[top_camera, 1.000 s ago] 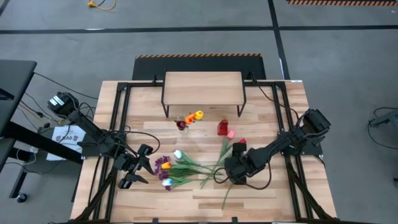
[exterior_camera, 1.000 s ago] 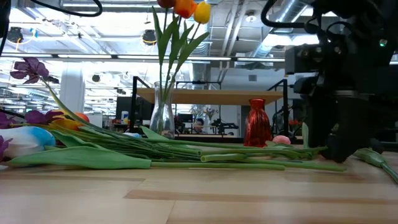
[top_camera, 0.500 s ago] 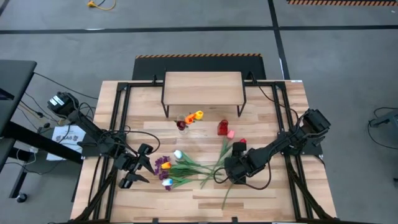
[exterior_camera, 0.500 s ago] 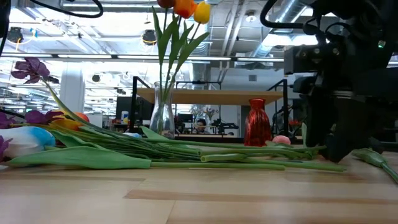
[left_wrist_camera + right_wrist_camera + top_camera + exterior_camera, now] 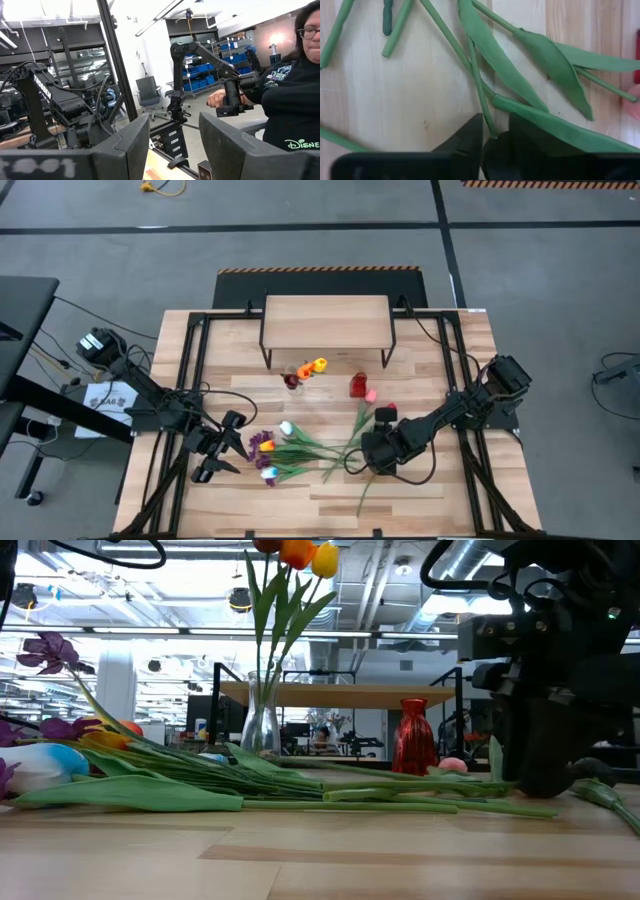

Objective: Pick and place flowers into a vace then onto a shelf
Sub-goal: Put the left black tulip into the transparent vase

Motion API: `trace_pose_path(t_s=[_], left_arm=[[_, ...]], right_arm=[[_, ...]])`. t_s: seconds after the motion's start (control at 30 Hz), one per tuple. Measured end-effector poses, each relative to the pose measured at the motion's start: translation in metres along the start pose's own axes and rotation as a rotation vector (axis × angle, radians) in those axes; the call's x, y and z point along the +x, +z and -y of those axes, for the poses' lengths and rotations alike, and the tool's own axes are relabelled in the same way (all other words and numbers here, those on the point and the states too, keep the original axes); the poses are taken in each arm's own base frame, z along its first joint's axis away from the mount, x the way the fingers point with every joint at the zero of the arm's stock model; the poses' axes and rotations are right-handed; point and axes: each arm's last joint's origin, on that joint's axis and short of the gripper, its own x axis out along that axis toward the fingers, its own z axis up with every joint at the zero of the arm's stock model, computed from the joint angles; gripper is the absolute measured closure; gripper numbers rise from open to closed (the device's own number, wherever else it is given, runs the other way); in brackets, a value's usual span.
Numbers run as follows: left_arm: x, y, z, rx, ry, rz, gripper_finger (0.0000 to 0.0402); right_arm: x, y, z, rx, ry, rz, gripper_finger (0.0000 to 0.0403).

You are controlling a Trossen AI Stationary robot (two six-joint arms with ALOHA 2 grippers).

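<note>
The flowers (image 5: 300, 448) lie in a loose pile on the wooden table, heads toward the left and stems toward the right; the low view shows the flowers (image 5: 250, 780) flat on the boards. My right gripper (image 5: 368, 462) points steeply down over the stem ends and is closing on one thin stem. My left gripper (image 5: 225, 452) hangs open beside the flower heads with nothing between its fingers (image 5: 127, 145). A glass vase (image 5: 298, 375) holding a few tulips stands before the shelf (image 5: 326, 320). A small red vase (image 5: 358, 386) stands to its right. My right gripper (image 5: 492, 135) is closing on a thin green stem (image 5: 484, 107) between its two fingers, which come from above, slanting down. The stem runs straight out from the gap and lies on the table with the other stems. A broad leaf (image 5: 555, 127) lies under one finger.
The shelf (image 5: 340, 693) stands at the table's far side on thin black legs, with the glass vase (image 5: 262, 725) and the red vase (image 5: 413, 737) in front of it. Bare boards lie along the near edge. A person shows in the room beyond the left gripper.
My right gripper has partly closed on the thin stem without moving from its place over the stem ends. The flowers lie as they did.
</note>
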Motion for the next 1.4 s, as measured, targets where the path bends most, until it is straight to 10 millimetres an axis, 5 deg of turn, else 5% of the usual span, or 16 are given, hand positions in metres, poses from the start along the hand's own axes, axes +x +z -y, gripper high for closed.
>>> trace_pose_path(t_s=[0.3,0.73,1.4], left_arm=[[0.000,0.000,0.000,0.000,0.000,0.000,0.0239],[0.000,0.000,0.000,-0.005,0.000,0.000,0.0239],[0.000,0.000,0.000,-0.005,0.000,0.000,0.0239]], right_arm=[[0.000,-0.003,0.001,-0.009,-0.013,-0.026,0.0396],[-0.002,-0.003,0.000,-0.019,-0.033,-0.024,0.0401],[-0.066,0.016,-0.029,-0.142,0.090,-0.097,0.0402]])
